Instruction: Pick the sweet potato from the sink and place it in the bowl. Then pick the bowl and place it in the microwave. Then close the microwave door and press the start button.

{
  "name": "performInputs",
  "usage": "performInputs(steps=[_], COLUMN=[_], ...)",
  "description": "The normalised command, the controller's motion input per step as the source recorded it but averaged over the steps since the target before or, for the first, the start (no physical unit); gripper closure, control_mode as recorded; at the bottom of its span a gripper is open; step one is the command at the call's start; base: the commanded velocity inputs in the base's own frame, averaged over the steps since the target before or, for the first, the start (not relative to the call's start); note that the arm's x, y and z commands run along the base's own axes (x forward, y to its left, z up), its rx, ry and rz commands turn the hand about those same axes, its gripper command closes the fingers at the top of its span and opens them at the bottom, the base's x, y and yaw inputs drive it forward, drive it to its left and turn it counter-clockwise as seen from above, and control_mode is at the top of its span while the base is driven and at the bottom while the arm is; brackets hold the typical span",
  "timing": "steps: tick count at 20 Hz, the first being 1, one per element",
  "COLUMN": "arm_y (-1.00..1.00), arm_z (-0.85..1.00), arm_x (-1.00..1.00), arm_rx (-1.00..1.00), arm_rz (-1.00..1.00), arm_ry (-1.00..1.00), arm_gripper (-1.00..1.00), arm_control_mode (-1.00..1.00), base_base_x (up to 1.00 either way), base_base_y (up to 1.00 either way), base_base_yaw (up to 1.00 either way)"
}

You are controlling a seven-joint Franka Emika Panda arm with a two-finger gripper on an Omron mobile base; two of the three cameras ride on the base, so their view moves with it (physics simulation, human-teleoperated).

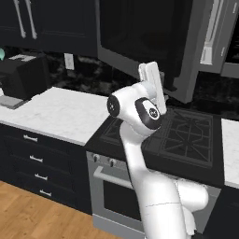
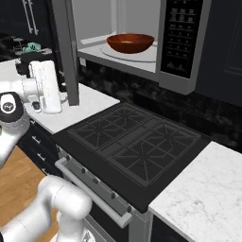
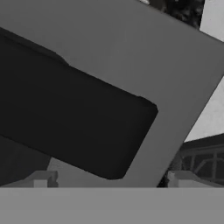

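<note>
Hand view: your jaws (image 3: 109,177) stand wide open with nothing between them, tips apart at the bottom edge and aimed square at the microwave door (image 3: 131,65). The grey frame and the black glass window sit very close in front of the hand; you cannot tell whether the tips touch the frame.

Right base view shows the hand at the left, just beside the door's outer face (image 2: 66,52), which you see nearly edge-on, swung out over the white marble tabletop (image 2: 90,106).

Left base view has the door (image 1: 140,42) hanging open at an angle above the stove (image 1: 182,135), the hand just below its lower frame.

The microwave (image 2: 142,42) is open. The bowl (image 2: 131,42) sits upright on the round glass turntable inside, roughly centred. You cannot see into the bowl from here, so the sweet potato cannot be confirmed. The control panel runs down the cavity's right side.

A dark toaster-like appliance (image 1: 25,77) sits on the tabletop (image 1: 60,114) left of the stove, well apart from the arm.
</note>
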Motion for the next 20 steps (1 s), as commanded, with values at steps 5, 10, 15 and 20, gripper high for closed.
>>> performInputs(steps=[5, 10, 15, 20], arm_y=[-0.66, -0.41, -0.36, -0.41], arm_z=[0.39, 0.44, 0.13, 0.00], arm_x=[0.19, 0.30, 0.57, 0.80], arm_rx=[0.19, 0.14, 0.10, 0.11], arm_rz=[0.00, 0.00, 0.01, 0.03], arm_ry=[-0.05, 0.00, 0.00, 0.00], arm_gripper=[-1.00, -1.00, -1.00, -1.00], arm_control_mode=[-1.00, -1.00, -1.00, -1.00], base_base_x=[0.00, 0.00, 0.00, 0.00], base_base_y=[0.00, 0.00, 0.00, 0.00], base_base_yaw=[0.00, 0.00, 0.00, 0.00])
